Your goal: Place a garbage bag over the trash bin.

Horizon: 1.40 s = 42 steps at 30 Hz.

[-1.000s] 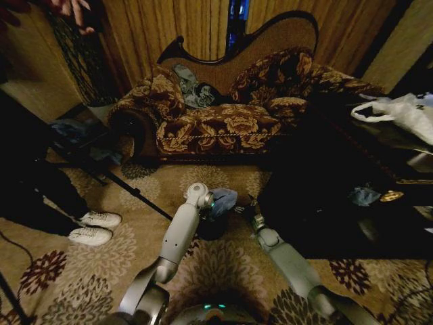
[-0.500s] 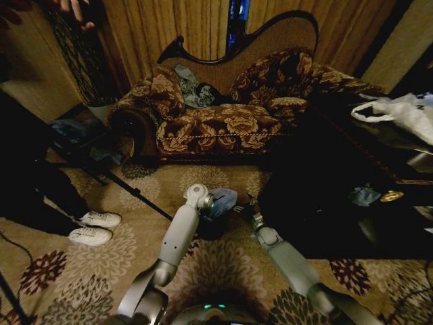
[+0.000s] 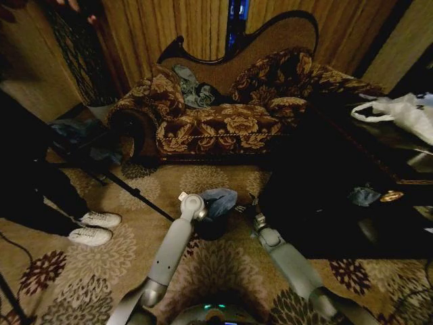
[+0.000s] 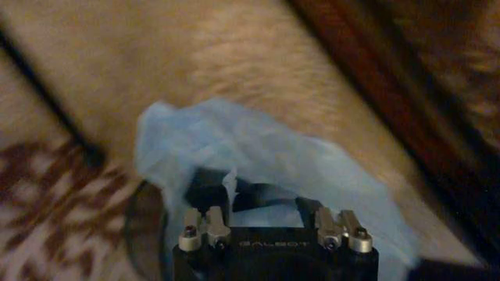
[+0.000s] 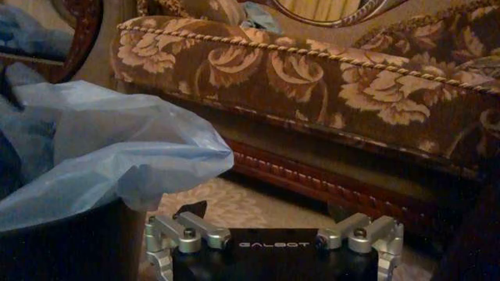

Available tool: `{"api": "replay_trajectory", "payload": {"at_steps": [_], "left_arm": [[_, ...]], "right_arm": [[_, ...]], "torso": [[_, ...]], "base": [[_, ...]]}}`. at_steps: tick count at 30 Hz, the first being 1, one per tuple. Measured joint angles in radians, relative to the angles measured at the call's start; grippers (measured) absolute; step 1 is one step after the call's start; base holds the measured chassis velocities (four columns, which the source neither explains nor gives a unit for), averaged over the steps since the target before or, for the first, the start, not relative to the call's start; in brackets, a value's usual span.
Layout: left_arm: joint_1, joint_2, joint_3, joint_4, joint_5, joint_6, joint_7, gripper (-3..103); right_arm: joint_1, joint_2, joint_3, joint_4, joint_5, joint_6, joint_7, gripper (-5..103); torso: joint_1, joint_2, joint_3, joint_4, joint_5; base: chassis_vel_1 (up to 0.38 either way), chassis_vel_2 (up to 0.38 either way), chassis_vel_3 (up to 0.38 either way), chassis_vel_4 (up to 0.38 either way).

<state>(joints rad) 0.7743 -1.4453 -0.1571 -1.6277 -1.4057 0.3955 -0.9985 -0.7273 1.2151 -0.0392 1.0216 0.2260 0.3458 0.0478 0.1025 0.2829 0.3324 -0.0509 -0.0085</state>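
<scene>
We hold our left gripper (image 4: 273,234), fingers apart, over the garbage bag (image 4: 258,158), which risks slipping into the trash bin (image 3: 211,227) unhooked.

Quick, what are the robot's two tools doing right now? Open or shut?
Left tool: at the garbage bag, open.
Right tool: open, holding nothing, beside the trash bin.

The garbage bag (image 5: 117,146) is showing as thin, wrinkly, translucent blue plastic film; the trash bin (image 5: 62,246) is looking matt black; the sofa (image 5: 328,82) is wearing woven floral cloth
</scene>
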Motion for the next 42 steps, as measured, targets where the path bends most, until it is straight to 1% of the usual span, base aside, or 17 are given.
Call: {"api": "replay_trajectory", "payload": {"at_steps": [2,3,6,8,9,11,12,13,15,16,19,20,21,24,30,34,42], "left_arm": [[0.008,0.010,0.000,-0.010,0.007,0.017,0.033,59],[0.023,0.030,-0.001,-0.033,0.031,0.045,0.100,70],[0.032,0.046,-0.002,-0.049,0.069,0.069,0.150,76],[0.054,0.096,-0.002,-0.093,0.214,0.149,0.304,87],[0.054,0.096,-0.002,-0.093,0.214,0.149,0.304,87],[0.069,0.144,0.002,-0.101,0.484,0.184,0.522,97],[0.071,0.154,0.002,-0.095,0.556,0.184,0.578,99],[0.071,0.154,0.002,-0.095,0.556,0.184,0.578,99],[0.075,0.198,0.001,-0.068,0.836,0.152,0.813,100],[0.075,0.198,0.001,-0.068,0.836,0.152,0.813,100],[0.054,0.245,-0.007,-0.001,1.122,0.007,1.075,100],[0.040,0.255,-0.010,0.028,1.177,-0.056,1.151,100],[0.040,0.255,-0.010,0.028,1.177,-0.056,1.151,100],[-0.007,0.282,-0.004,0.113,1.297,-0.253,1.395,100],[-0.013,0.325,0.016,0.108,1.316,-0.284,1.562,100],[-0.004,0.362,0.029,0.082,1.288,-0.198,1.572,100],[-0.066,0.364,0.054,0.196,1.300,-0.207,1.589,100]], "right_arm": [[-0.002,0.000,0.002,0.002,0.000,0.000,0.000,100],[-0.007,-0.001,0.009,0.008,-0.001,0.000,0.000,100],[-0.014,-0.001,0.022,0.012,-0.003,0.002,-0.001,100],[-0.035,-0.007,0.050,0.029,-0.004,0.003,-0.002,100],[-0.035,-0.007,0.050,0.029,-0.004,0.003,-0.002,100],[-0.065,-0.014,0.083,0.050,-0.010,0.008,-0.003,100],[-0.071,-0.015,0.089,0.054,-0.011,0.010,-0.003,100],[-0.071,-0.015,0.089,0.054,-0.011,0.010,-0.003,100],[-0.096,-0.021,0.115,0.067,-0.018,0.023,-0.003,100],[-0.096,-0.021,0.115,0.067,-0.018,0.023,-0.003,100],[-0.118,-0.022,0.149,0.071,-0.031,0.049,-0.009,100],[-0.123,-0.021,0.157,0.071,-0.033,0.056,-0.010,100],[-0.123,-0.021,0.157,0.071,-0.033,0.056,-0.010,100],[-0.135,-0.021,0.174,0.072,-0.040,0.072,-0.012,100],[-0.141,-0.018,0.193,0.068,-0.046,0.089,-0.015,100],[-0.144,-0.013,0.204,0.062,-0.047,0.102,-0.017,100],[-0.147,-0.012,0.215,0.033,-0.059,0.133,-0.027,100]], "torso": [[0.000,0.000,0.000,0.0001,0.0000],[0.000,0.000,0.000,0.0003,-0.0002],[0.000,0.000,0.000,0.0003,-0.0002],[0.000,0.000,0.000,-0.0001,-0.0002],[0.000,0.000,0.000,-0.0001,-0.0002],[0.000,0.000,0.000,0.0001,-0.0001],[0.000,0.000,0.000,0.0000,-0.0003],[0.000,0.000,0.000,0.0000,-0.0003],[0.000,0.000,0.000,0.0000,-0.0003],[0.000,0.000,0.000,0.0000,-0.0003],[0.000,0.000,0.000,0.0000,-0.0001],[0.000,0.000,0.000,0.0001,-0.0001],[0.000,0.000,0.000,0.0001,-0.0001],[0.000,0.000,0.000,-0.0002,-0.0002],[0.000,0.000,0.000,-0.0001,-0.0002],[0.000,0.000,0.000,0.0002,-0.0001],[0.000,0.000,0.000,0.0001,-0.0001]], "base": [[0.000,0.000,0.000,0.000],[0.000,0.000,0.000,0.000],[0.000,0.000,0.000,0.000],[0.000,0.000,0.000,0.000],[0.000,0.000,0.000,0.000],[0.000,0.000,0.000,0.000],[0.000,0.000,0.000,0.000],[0.000,0.000,0.000,0.000],[0.000,0.000,0.000,0.000],[0.000,0.000,0.000,0.000],[0.000,0.000,0.000,0.000],[0.000,0.000,0.000,0.000],[0.000,0.000,0.000,0.000],[0.000,0.000,0.000,0.000],[0.000,0.000,0.000,0.000],[0.000,0.000,0.000,0.000],[0.000,0.000,0.000,0.000]]}}
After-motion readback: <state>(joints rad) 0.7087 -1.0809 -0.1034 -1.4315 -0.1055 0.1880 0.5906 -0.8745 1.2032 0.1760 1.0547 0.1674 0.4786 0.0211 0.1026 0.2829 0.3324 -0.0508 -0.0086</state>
